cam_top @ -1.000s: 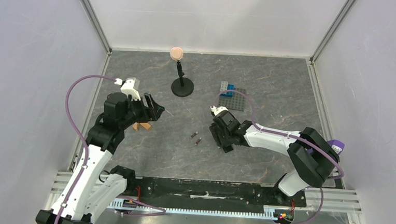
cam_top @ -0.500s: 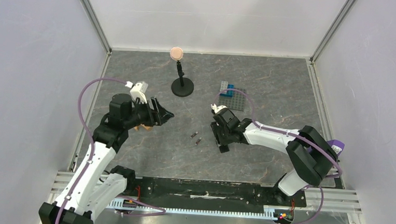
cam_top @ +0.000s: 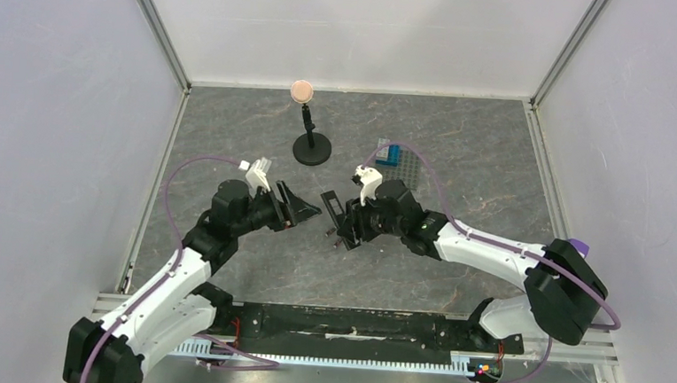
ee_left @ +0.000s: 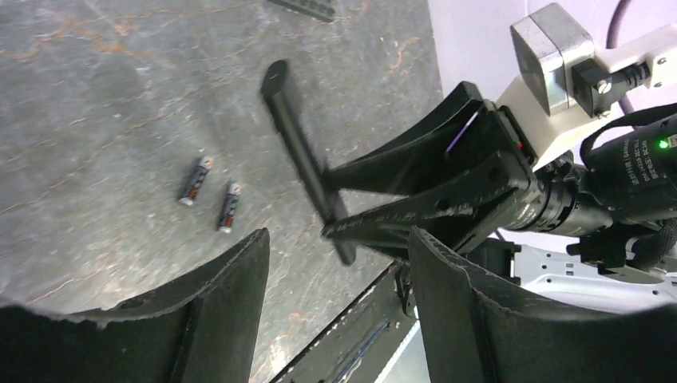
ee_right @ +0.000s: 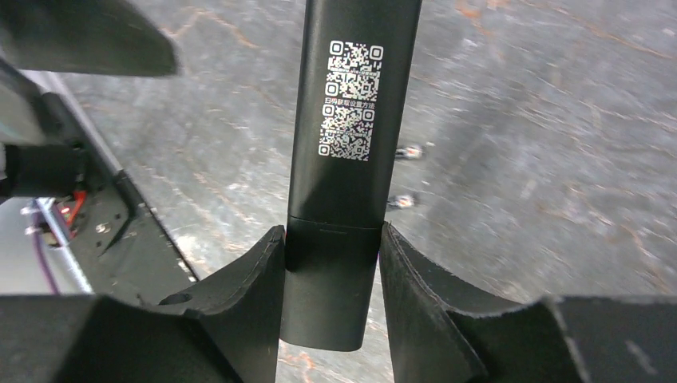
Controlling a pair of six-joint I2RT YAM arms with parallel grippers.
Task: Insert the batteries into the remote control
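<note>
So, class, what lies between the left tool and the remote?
Nothing: the top view shows only bare table between the left tool and the remote.

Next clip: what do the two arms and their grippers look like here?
The left arm and right arm have white shells and black joints. A thin purple cable loops along each. The left gripper and right gripper carry black, wedge-shaped fingers.

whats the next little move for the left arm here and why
Probably ease the left gripper forward and close it on the free end of the remote control. The right gripper holds the other end above the table, the left jaws stand open facing it, and both batteries lie loose below, so the back likely needs opening first.
</note>
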